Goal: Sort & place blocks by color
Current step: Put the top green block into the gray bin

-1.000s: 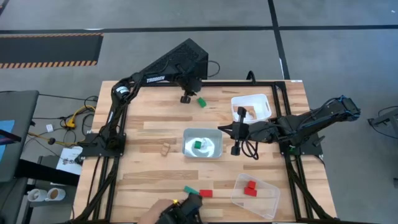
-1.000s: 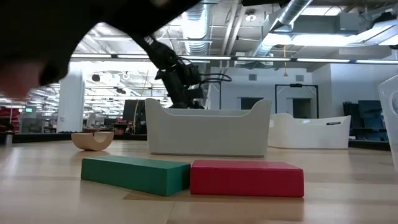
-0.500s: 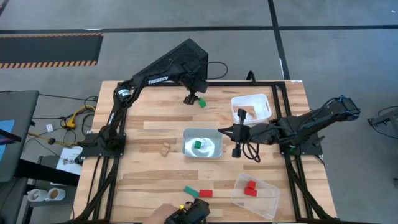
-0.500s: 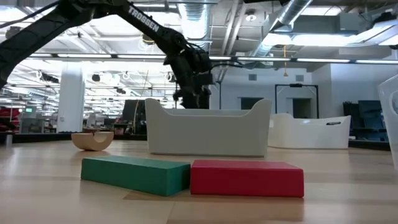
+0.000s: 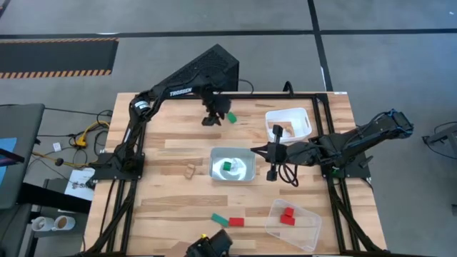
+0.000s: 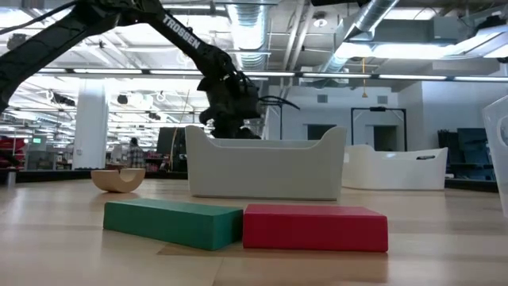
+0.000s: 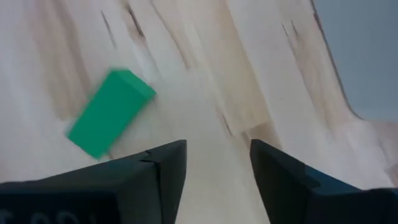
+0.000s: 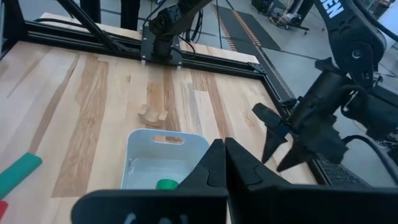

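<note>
A loose green block [image 5: 230,116] lies flat on the table near the far edge, also seen in the left wrist view [image 7: 109,112]. My left gripper [image 5: 211,119] hangs just left of it, open, nothing between its fingers [image 7: 165,174]. My right gripper [image 5: 254,148] is shut and held above the table, right of the silvery tray [image 5: 246,175], which holds a green block [image 5: 227,165]. Flat near the front edge lie a green block [image 6: 175,222] and a red block [image 6: 315,226], end to end. A wooden arch block [image 5: 189,171] sits left of the silvery tray.
A white tray [image 5: 303,118] with wooden blocks stands at the far right. A clear tray [image 5: 303,232] with red blocks [image 5: 287,216] stands at the near right. A dark object [image 5: 211,246] shows at the table's near edge. A black frame rail borders the table.
My left gripper swung right over the loose green block, then came back to its left and a little nearer, tipping as it went. The block has stayed where it was. A person's hand at the near edge has drawn back a little.
</note>
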